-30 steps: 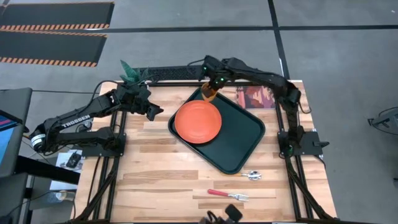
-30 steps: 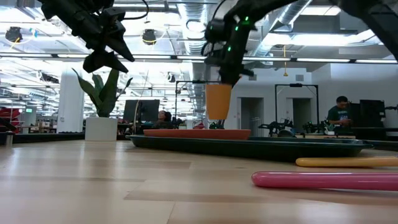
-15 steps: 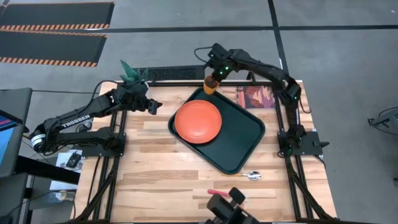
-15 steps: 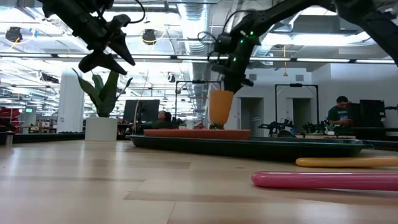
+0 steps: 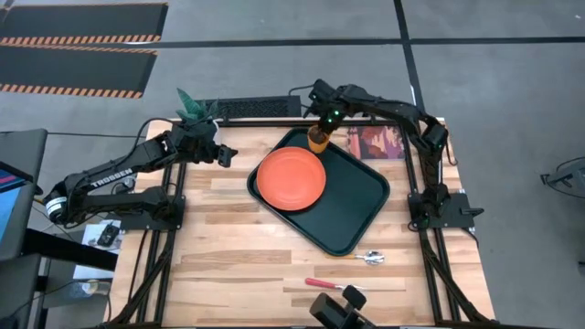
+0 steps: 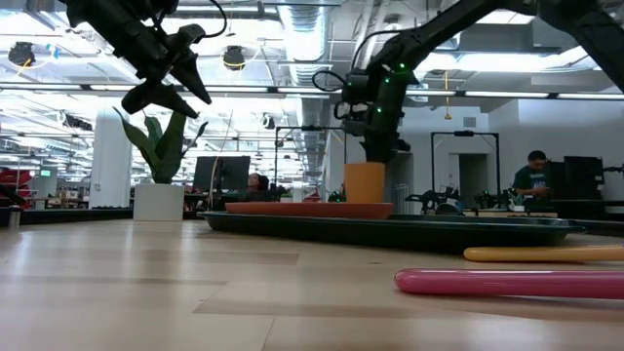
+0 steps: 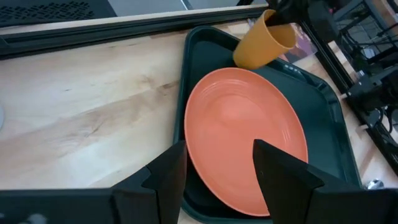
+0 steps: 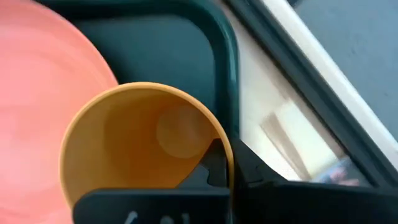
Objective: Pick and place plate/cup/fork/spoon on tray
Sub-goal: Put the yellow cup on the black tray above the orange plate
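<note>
The dark green tray (image 5: 358, 212) lies in the middle of the table, with the orange-red plate (image 5: 291, 178) lying flat in its left part. My right gripper (image 5: 323, 125) is shut on the orange-yellow cup (image 5: 318, 140) at the tray's far corner, just behind the plate; the cup also shows in the low view (image 6: 365, 182). My left gripper (image 5: 222, 155) hangs open and empty above the table, left of the tray. The pink-handled fork (image 5: 333, 286) and the orange-handled spoon (image 5: 369, 258) lie flat on the wood near the table's near edge. My right gripper holds the cup by its rim (image 8: 227, 148), on the side away from the plate. One finger (image 8: 215, 167) is inside the cup and the other is outside the wall. The fingers come from above, pointing down. The cup stands upright (image 6: 365, 182), its base hidden behind the plate.
A reddish picture book (image 5: 375, 143) lies on the table right of the cup, beside the tray's far right edge. A dark device (image 5: 338, 306) sits at the near edge by the fork. Bare wood shows left of and in front of the tray.
My right gripper has carried the cup down and a little toward the table's right edge. The cup hung above the plate's height, tipped midway, and now stands upright, low at the tray's far corner. My left gripper has drawn back slightly from the tray.
</note>
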Tool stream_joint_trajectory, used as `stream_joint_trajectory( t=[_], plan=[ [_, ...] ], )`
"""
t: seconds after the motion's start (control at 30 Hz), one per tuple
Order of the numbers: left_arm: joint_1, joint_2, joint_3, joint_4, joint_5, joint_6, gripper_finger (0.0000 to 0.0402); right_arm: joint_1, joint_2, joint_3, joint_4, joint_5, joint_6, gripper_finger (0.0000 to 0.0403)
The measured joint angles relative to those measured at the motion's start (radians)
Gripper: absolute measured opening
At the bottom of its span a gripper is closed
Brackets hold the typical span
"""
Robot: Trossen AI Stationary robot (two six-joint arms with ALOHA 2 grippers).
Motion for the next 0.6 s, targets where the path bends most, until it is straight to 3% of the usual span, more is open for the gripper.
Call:
stream_joint_trajectory(
  t=[0.37,0.6],
  plan=[
    [0.000,0.000,0.000,0.000,-0.021,-0.006,0.0171,0.018,-0.008,-0.042,0.066,-0.019,0.039,0.0009],
    [0.000,0.000,0.000,0.000,-0.021,0.000,0.0171,0.016,-0.008,-0.042,0.065,-0.019,0.043,0.0050]
  ],
)
